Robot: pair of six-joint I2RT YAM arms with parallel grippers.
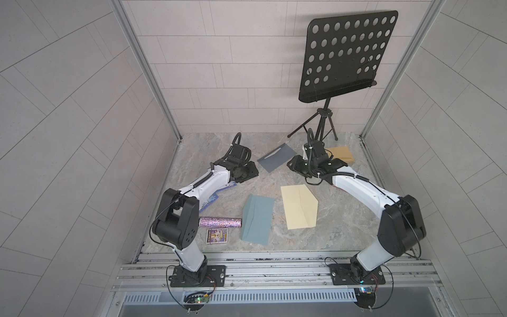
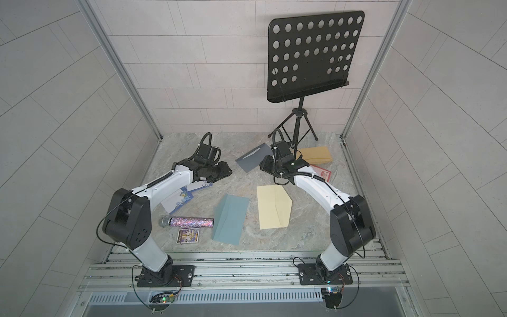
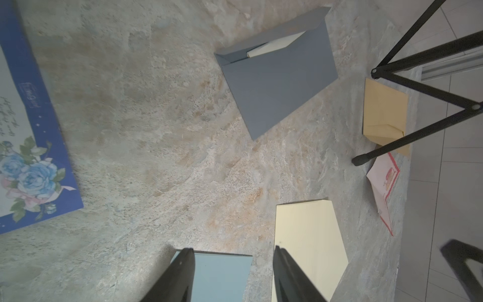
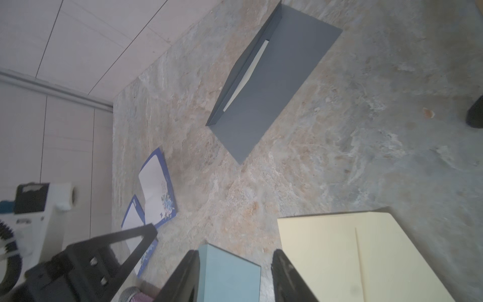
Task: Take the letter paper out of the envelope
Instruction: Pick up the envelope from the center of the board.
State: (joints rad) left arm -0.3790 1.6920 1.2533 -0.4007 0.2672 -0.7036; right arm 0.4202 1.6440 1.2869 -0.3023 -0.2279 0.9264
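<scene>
**Left gripper** [image 3: 232,251]: jaws stand partly apart with nothing between them, above the stone-patterned table [image 3: 156,130]. **Right gripper** [image 4: 235,252]: jaws likewise partly apart and empty. The grey envelope [image 1: 277,158] lies flat at the back of the table, between the two grippers and apart from both. Its flap is open, and the letter paper [image 3: 274,45] shows as a pale strip inside the mouth. A blue-green envelope [image 1: 258,219] and a cream envelope [image 1: 299,205] lie nearer the front.
</scene>
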